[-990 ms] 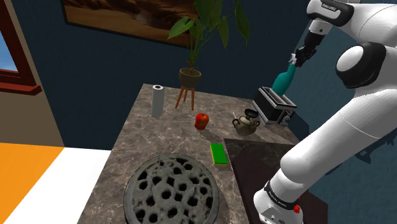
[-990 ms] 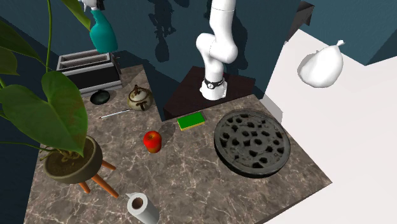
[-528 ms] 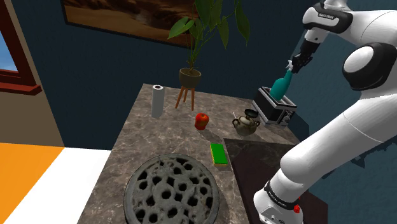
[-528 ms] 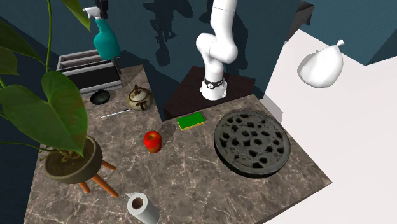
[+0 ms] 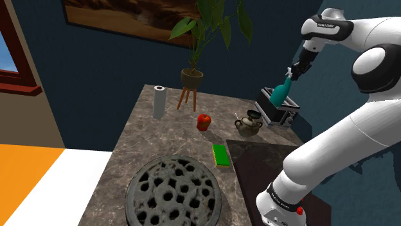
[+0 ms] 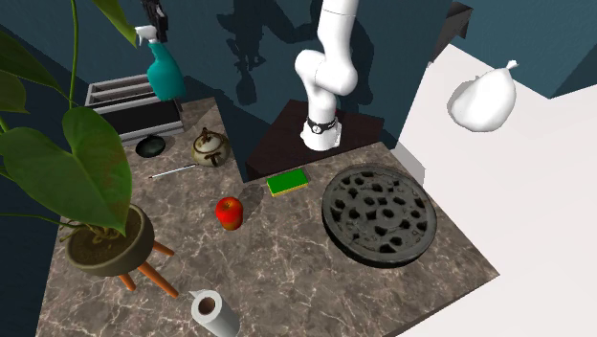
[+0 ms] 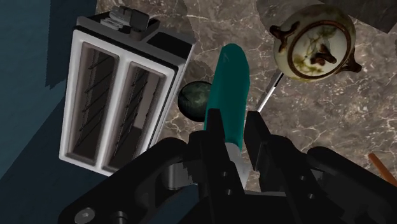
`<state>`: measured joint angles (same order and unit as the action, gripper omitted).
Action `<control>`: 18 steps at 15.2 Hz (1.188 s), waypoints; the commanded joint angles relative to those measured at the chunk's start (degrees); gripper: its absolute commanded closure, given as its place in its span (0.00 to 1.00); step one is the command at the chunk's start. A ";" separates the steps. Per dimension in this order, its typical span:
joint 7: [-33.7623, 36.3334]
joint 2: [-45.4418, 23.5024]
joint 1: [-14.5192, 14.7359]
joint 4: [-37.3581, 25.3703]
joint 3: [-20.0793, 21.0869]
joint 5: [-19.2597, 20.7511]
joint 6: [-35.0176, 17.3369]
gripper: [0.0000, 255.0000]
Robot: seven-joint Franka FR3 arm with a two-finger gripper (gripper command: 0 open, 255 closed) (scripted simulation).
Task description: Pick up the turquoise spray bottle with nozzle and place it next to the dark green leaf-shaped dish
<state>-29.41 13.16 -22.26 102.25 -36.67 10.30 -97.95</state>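
Pick is done: our black two-finger gripper [image 7: 234, 124] has its jaws clamped on the upper part of the turquoise spray bottle [image 7: 230, 83], one finger on each side and the body hanging down away from the hand. In the shoulder view the bottle is in the air, clear of the brown marbled stone countertop [image 5: 160, 138] and above the silver two-slot toaster [image 5: 277, 108] at the counter's far corner. The second exterior view agrees: the bottle hangs over the toaster with nothing under it touching. The target, the small dark green dish [image 7: 194, 100], sits on the counter just beside the toaster. From the wrist camera the bottle's base lines up over the dish's edge, so we judge the carry is nearly there. Left to do: come down, stand the bottle on the counter beside the dish and not on it, open the jaws, back off. The landing zone is tight. The toaster is on one side, and the round brownish teapot [image 7: 312, 41] and a thin grey rod [image 7: 270, 89] are on the other, so we expect the descent needs a small offset toward the bare stone.
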 commanded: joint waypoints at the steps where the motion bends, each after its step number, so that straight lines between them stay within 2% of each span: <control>1: 0.43 0.50 -0.06 2.09 0.12 0.32 -1.67 1.00; 18: 1.54 1.12 -0.74 15.66 -0.90 1.47 -14.69 1.00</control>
<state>-27.80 14.59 -23.00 117.23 -37.37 11.88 -111.64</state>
